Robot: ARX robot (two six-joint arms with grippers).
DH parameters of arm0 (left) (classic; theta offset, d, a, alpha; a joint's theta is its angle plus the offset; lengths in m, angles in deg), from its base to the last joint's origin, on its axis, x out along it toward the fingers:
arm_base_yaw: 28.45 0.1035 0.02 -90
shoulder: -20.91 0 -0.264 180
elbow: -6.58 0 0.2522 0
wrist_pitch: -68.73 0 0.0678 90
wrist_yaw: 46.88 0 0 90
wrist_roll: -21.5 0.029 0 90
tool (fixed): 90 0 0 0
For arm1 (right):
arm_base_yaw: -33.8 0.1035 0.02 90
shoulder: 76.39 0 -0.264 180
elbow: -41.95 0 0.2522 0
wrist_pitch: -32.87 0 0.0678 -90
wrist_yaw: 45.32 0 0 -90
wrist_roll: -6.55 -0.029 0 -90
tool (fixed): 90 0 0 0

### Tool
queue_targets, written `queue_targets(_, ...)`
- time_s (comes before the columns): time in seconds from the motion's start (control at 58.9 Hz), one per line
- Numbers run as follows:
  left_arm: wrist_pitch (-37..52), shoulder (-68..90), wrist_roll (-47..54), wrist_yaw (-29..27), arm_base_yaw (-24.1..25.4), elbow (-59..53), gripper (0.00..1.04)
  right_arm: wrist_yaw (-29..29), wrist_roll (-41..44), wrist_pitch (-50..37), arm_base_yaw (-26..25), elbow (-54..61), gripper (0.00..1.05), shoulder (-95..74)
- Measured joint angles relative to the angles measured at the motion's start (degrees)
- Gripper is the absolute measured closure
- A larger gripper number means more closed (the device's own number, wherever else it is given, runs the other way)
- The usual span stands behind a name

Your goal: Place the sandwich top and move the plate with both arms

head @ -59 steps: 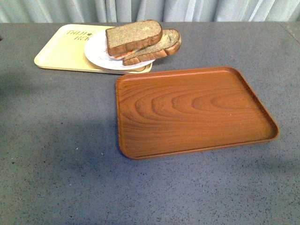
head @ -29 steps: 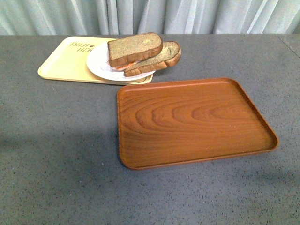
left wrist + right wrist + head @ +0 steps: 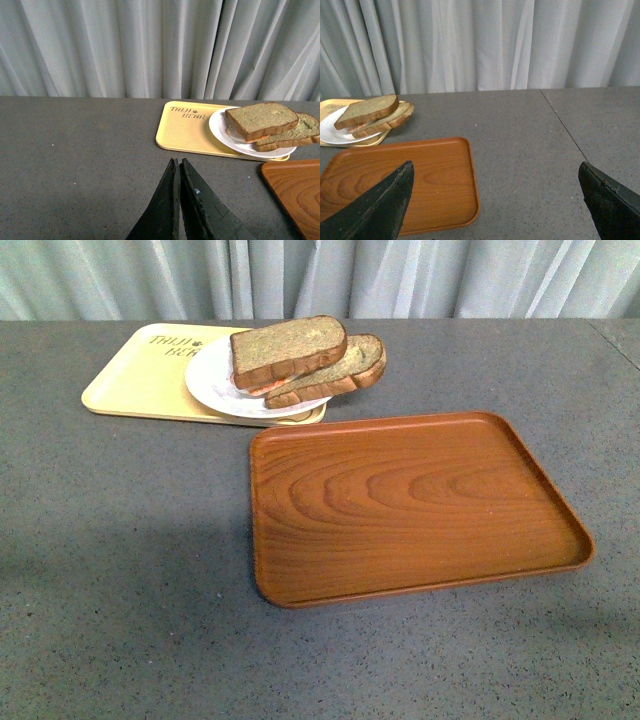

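Already the sandwich top [image 3: 288, 350] lay on the stack on the plate [image 3: 215, 387], overlapping the narrower round-ended slice [image 3: 345, 365] beneath it, with a thin pink filling showing between them. From my front camera the plate sat at about eleven o'clock on the grey desk [image 3: 130, 570], resting on the near right corner of the pale yellow tray [image 3: 135, 385] and overhanging its edge. Just beside it, toward four o'clock, lay the brown wood-grain tray [image 3: 410, 505], nothing on it. Neither arm showed in the front view. My left pincer [image 3: 179, 200] had its fingers pressed together, holding nothing above the desk. My right pincer [image 3: 495, 200] had its fingers spread wide apart over the wood-grain tray's corner.
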Motion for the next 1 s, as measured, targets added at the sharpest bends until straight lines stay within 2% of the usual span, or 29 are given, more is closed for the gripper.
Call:
queue_targets(0.815, -16.6, -16.9, 0.0, 0.0, 0.0, 0.0, 1.03, 0.0, 0.0, 0.0, 0.0, 0.0, 0.09, 0.0)
queue_targets(0.849, -17.7, -18.0, 0.0, 0.0, 0.0, 0.0, 1.03, 0.0, 0.0, 0.0, 0.0, 0.0, 0.09, 0.0)
queue_targets(0.917, -25.7, -24.1, 0.0, 0.0, 0.0, 0.0, 1.03, 0.0, 0.0, 0.0, 0.0, 0.0, 0.09, 0.0)
queue_targets(1.002, -26.6, -26.1, 0.0, 0.0, 0.0, 0.0, 1.03, 0.0, 0.0, 0.0, 0.0, 0.0, 0.09, 0.0)
